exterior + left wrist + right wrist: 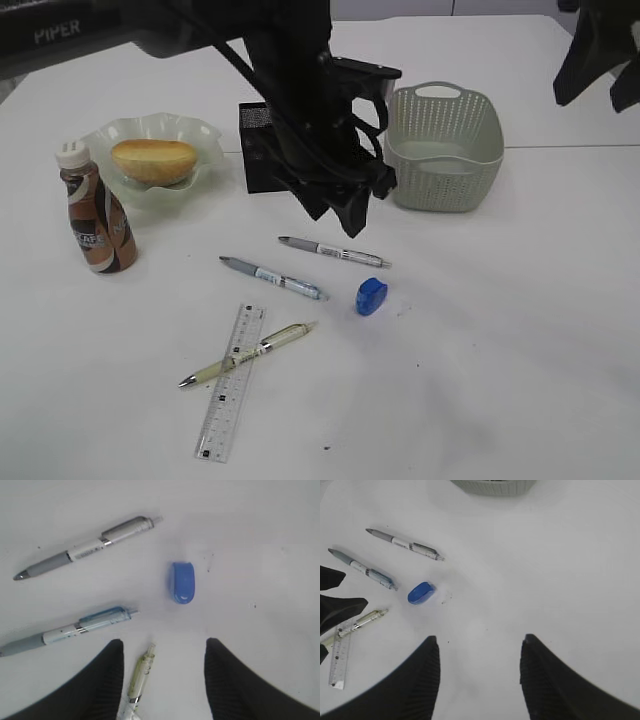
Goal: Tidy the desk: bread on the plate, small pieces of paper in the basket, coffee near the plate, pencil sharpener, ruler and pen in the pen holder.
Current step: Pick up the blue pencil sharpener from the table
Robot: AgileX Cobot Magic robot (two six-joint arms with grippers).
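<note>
where the left pincer (162, 680) hangs open and empty, blue pencil sharpener (182, 582) just ahead.

The right half of the large white tabletop (520, 330) is bare, so a gripper can pass there freely. In the middle, a small blue plastic pencil sharpener (371, 296), two grey pens (334, 251) (274, 278), a yellowish pen (246, 354) crossing the clear flat ruler (229, 385) block a low path.
</note>
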